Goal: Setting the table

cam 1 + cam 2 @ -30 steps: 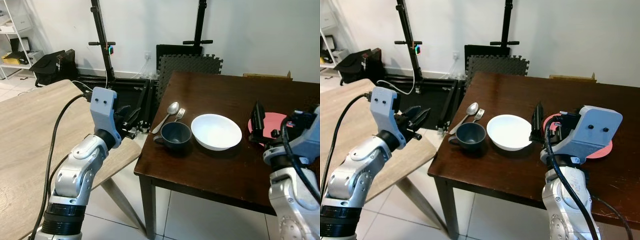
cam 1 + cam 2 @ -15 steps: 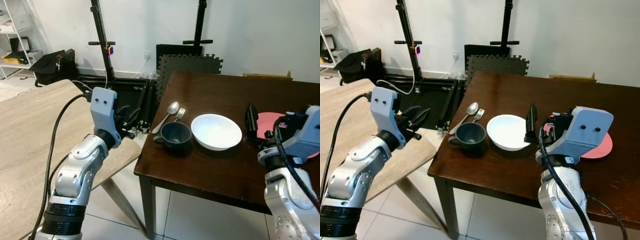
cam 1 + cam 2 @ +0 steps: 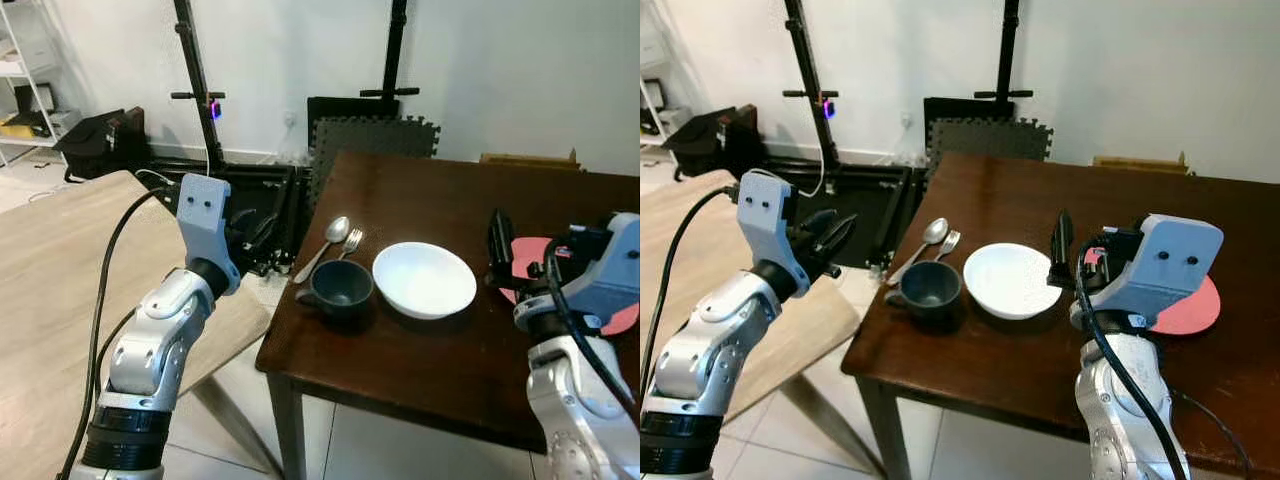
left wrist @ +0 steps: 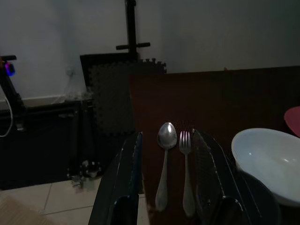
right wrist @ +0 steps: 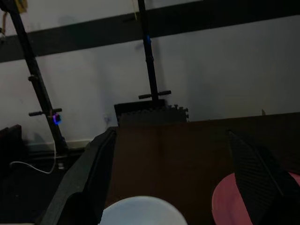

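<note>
black stands [image 3: 190,75], foam mats [image 3: 372,140], shelf [image 3: 25,90]

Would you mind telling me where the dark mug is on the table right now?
In the left eye view the dark mug stands near the dark table's front left corner, just left of the white bowl, with the spoon and fork right behind it.

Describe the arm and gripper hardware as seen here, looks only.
Both arms are jointed silver metal with black collars and a thick black cable looping along each. Each wrist carries a pale blue-grey boxy housing with two small dark holes. The left gripper and right gripper each have two long black fingers, textured on the inner pads.
</note>
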Tool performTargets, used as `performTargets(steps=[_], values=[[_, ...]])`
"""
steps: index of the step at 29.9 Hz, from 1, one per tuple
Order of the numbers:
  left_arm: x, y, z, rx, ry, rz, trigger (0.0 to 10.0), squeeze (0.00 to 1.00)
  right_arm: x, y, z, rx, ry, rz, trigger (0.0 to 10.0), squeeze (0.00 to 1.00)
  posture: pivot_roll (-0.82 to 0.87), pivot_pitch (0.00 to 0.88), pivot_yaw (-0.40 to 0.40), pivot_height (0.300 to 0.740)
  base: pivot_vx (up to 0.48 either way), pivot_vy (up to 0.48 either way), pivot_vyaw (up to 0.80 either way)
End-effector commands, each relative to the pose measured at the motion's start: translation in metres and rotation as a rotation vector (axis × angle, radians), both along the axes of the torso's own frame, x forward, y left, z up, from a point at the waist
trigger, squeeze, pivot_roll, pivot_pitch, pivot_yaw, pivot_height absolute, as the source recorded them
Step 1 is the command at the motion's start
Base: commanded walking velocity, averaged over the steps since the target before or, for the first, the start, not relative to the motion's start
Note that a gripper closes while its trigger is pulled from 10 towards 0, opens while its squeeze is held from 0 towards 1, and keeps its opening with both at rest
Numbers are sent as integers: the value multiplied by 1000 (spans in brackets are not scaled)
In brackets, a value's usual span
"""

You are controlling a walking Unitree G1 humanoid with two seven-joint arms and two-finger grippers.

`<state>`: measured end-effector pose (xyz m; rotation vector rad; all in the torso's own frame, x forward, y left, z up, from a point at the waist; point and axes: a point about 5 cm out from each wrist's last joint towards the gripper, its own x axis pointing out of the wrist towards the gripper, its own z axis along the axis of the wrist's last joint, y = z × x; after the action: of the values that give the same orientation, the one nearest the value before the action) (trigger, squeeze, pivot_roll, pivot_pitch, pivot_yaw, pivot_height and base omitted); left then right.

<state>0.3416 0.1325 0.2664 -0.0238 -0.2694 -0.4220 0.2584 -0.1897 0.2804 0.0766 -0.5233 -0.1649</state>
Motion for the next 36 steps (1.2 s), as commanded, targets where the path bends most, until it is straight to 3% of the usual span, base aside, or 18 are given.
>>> performTargets(steps=[1, 9, 21, 31, 36], values=[[1, 3, -3, 7, 8, 11, 10000, 0, 0, -3, -3, 2, 9, -14, 10000, 0, -89, 53, 90, 740, 442, 0, 0], [1, 2, -2, 12, 5, 6, 10000, 0, -1, -4, -3, 9, 9, -19, 10000, 0, -89, 61, 93, 740, 415, 0, -84], [-1, -1, -3, 6, 9, -26, 10000, 0, -1, -5, -4, 20, 10, -21, 10000, 0, -89, 65, 92, 740, 0, 0, -765], [-4, -3, -2, -18, 18, -63, 10000, 0, -2, -5, -3, 9, 6, -27, 10000, 0, -90, 66, 92, 740, 0, 0, 0], [-3, 14, 0, 154, 90, -94, 10000, 0, -3, -5, 0, -12, -5, -18, 10000, 0, -89, 69, 98, 740, 0, 0, 0]])
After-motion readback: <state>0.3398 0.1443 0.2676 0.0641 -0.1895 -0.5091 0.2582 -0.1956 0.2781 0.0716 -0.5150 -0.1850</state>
